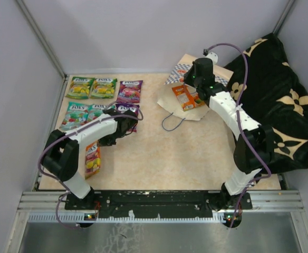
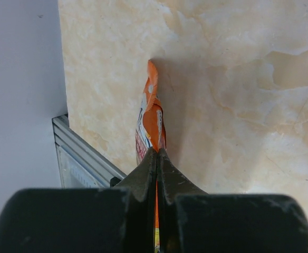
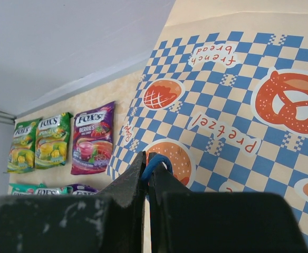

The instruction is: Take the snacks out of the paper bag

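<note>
Several FOX'S snacks lie in rows at the table's far left: green-yellow [image 1: 80,87], purple [image 1: 130,91] and teal [image 1: 74,115] pouches. My left gripper [image 2: 157,153] is shut on an orange-red pouch [image 2: 153,113], seen edge-on; in the top view that pouch [image 1: 92,161] sits under the left forearm near the front left. The paper bag [image 1: 188,112] is held open at the back centre, and another orange pouch [image 1: 185,97] rests at its mouth. My right gripper [image 3: 151,158] hovers over the bag [image 3: 233,105], shut on its blue cord handle [image 3: 159,159]. A second handle loop [image 1: 171,122] trails on the table.
A black cloth with tan flowers [image 1: 280,105] fills the right side against the wall. Grey walls close the left, back and right. A metal rail [image 1: 159,200] runs along the near edge, also visible in the left wrist view [image 2: 83,153].
</note>
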{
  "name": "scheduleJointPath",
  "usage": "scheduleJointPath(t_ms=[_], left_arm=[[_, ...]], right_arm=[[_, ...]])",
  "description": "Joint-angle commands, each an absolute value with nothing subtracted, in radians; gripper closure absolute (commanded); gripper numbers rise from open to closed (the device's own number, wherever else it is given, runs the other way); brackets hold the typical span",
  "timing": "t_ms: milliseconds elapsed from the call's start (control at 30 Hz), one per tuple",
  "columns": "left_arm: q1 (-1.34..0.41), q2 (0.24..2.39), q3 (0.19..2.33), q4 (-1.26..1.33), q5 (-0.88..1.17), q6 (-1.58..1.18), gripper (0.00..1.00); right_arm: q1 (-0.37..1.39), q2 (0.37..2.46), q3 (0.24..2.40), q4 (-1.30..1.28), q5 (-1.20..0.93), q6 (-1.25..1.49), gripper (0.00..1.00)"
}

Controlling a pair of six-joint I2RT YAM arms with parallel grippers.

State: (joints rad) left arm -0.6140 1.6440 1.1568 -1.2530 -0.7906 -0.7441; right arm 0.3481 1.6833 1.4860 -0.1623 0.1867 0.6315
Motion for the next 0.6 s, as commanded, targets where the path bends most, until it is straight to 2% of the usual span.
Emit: scheduleJointPath(t_ms=[0,567], left_arm=[[-0.617,1.667,1.145,-1.18,-0.765,-0.705,1.0],[-0.631,1.78,1.097,-1.031,-0.633,-0.589,1.0]], right_arm=[[0.337,1.693,1.496,-0.116,0.188,0.619,1.0],[0.337,1.716,1.504,-0.112,0.172,0.618,1.0]])
